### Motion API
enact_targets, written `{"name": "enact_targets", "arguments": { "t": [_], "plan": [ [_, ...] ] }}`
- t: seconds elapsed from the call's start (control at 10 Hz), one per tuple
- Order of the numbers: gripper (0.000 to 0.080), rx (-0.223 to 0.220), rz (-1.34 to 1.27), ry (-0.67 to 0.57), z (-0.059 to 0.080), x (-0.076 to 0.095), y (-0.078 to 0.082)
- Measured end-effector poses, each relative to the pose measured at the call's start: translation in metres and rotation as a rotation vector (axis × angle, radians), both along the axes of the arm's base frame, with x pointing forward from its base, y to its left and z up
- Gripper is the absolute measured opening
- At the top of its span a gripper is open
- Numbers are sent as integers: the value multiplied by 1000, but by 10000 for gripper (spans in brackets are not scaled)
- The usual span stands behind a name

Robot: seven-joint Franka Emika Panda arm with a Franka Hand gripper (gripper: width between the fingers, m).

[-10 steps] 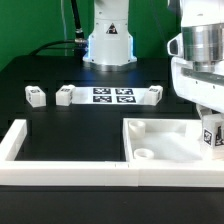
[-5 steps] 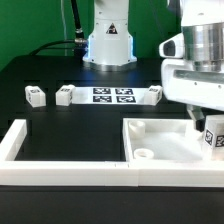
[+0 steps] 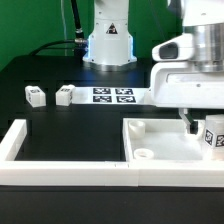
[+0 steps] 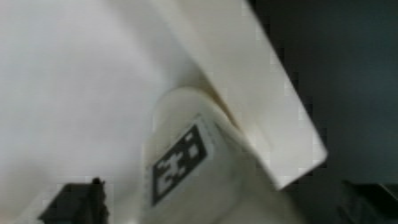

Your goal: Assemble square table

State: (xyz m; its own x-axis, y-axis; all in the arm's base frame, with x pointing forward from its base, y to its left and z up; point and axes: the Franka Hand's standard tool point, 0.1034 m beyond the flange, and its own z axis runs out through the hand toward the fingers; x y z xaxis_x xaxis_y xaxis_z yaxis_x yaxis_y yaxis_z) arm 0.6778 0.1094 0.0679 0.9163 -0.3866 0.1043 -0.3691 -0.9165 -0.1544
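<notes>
Scene: a black table [image 3: 40,70] with a white robot arm base [image 3: 108,40] at the back and green backdrop behind it.
Square tabletop: a white slab with a raised rim [image 3: 165,142], lying flat at the front of the table on the exterior view's right. A round hole [image 3: 145,155] shows in its near corner.
Leg on tabletop: a small white leg block [image 3: 212,137] stands on the slab at the exterior view's right edge, partly cut off, its black-and-white tag facing the camera.
Gripper: the gripper [image 3: 201,120] hangs just above that leg block. Its fingers [image 4: 80,200] are spread wide, the block sits between them in the wrist view, and nothing is gripped.
Loose legs: two more leg blocks [image 3: 35,96] [image 3: 65,95] lie side by side, well apart from the slab, on the exterior view's left.
Marker board: the marker board [image 3: 112,95] lies flat just beside them, toward the middle.
Border wall: a long white border wall [image 3: 60,170] runs along the front and up the exterior view's left side.
</notes>
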Motion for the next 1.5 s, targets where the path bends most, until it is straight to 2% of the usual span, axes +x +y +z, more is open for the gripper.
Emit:
{"name": "enact_targets", "arguments": {
  "t": [0.1,0.3,0.4,0.5,0.6,0.7,1.0,1.1,1.2,1.4,1.5],
  "plan": [
    [649,-65,303,-20,3,1,5],
    [649,-58,279,-12,3,1,5],
    [556,-56,270,-10,3,1,5],
    [556,-44,189,-3,3,1,5],
    [371,-40,123,6,2,1,0],
    [295,-37,73,15,1,0,-4],
    [295,-8,-194,37,1,0,-5],
    [295,13,-340,49,1,-1,-6],
    [295,58,-539,74,1,-1,-7],
    [295,180,-1018,221,7,4,-7],
    [295,198,-1071,262,6,4,-13]
  ]
}}
